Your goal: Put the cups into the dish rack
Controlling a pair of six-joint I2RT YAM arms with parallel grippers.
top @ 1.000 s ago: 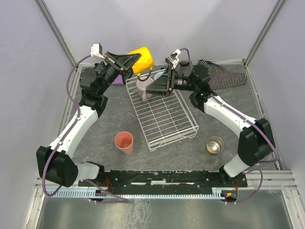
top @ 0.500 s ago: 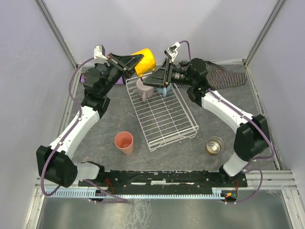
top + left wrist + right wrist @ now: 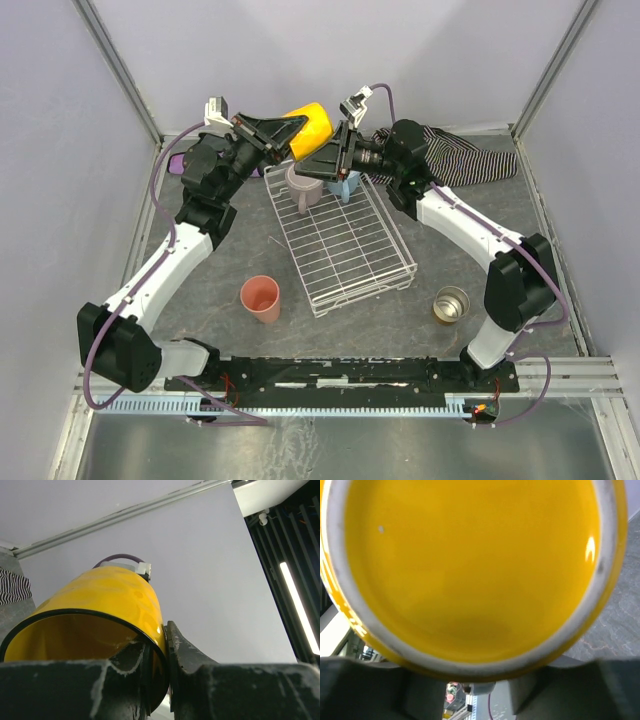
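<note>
My left gripper (image 3: 288,135) is shut on the rim of the yellow mug (image 3: 308,124), held tilted in the air above the far end of the white dish rack (image 3: 345,240). In the left wrist view one finger is inside the yellow mug (image 3: 100,605) and one outside. My right gripper (image 3: 320,152) is open, right at the mug's base. That base (image 3: 470,565) fills the right wrist view, with the fingers low on either side. A pale pink mug (image 3: 303,186) and a light blue mug (image 3: 346,185) stand in the rack. The blue tumbler is out of view.
A salmon tumbler (image 3: 262,298) stands on the grey mat left of the rack. A small metal cup (image 3: 451,304) stands to its front right. A striped cloth (image 3: 470,160) lies at the back right and a purple cloth (image 3: 178,165) at the back left.
My right gripper has moved a little closer to the yellow mug's base. My left gripper has carried the mug slightly right and tilted it more.
</note>
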